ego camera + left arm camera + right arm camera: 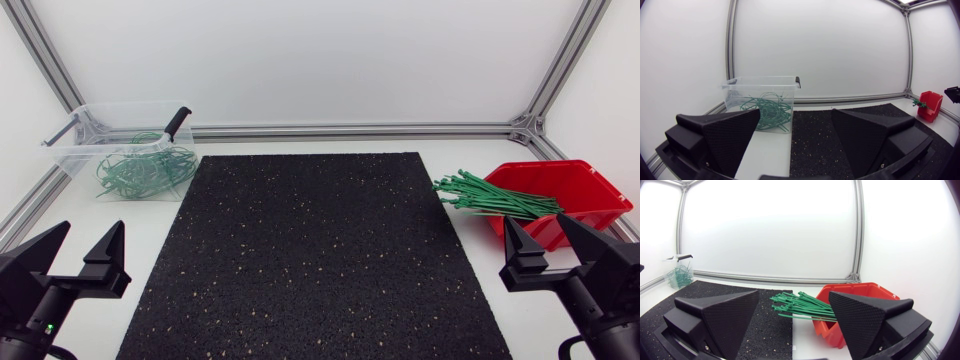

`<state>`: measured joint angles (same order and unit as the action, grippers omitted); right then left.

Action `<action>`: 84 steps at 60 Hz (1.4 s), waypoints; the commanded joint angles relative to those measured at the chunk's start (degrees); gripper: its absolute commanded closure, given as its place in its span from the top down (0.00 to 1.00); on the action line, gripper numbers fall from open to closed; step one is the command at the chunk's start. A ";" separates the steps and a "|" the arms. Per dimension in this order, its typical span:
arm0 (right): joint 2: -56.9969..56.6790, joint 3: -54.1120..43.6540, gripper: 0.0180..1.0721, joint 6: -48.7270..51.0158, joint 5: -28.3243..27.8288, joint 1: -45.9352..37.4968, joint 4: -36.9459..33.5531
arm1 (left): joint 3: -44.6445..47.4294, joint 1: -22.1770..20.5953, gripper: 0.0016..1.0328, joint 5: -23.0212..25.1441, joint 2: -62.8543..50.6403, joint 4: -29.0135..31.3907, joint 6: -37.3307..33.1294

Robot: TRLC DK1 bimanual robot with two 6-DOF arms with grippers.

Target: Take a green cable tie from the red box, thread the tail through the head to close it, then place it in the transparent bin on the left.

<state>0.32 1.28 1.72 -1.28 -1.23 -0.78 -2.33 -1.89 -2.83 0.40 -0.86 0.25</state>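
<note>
The left gripper (94, 226) and right gripper (533, 220) both stand spread and empty, one at each near corner of the mat (310, 260). This cycle is not yet begun: no tie is picked, threaded or carried. The straight ties (490, 196) lie bundled in the box (592, 190), heads jutting over its rim toward the mat. The bin (72, 158), far left, holds a tangle (140, 172) of ties, apparently looped shut, though the closures are too small to confirm. All three steps are left to do.
</note>
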 commanded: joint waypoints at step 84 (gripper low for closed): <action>49.17 44.86 0.96 5.93 0.40 -1.23 -25.33 | 2.42 0.75 0.96 0.37 0.30 0.51 1.15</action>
<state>46.00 43.90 5.04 0.19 -2.07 -24.14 -2.33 -1.63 -2.81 0.38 -0.86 0.25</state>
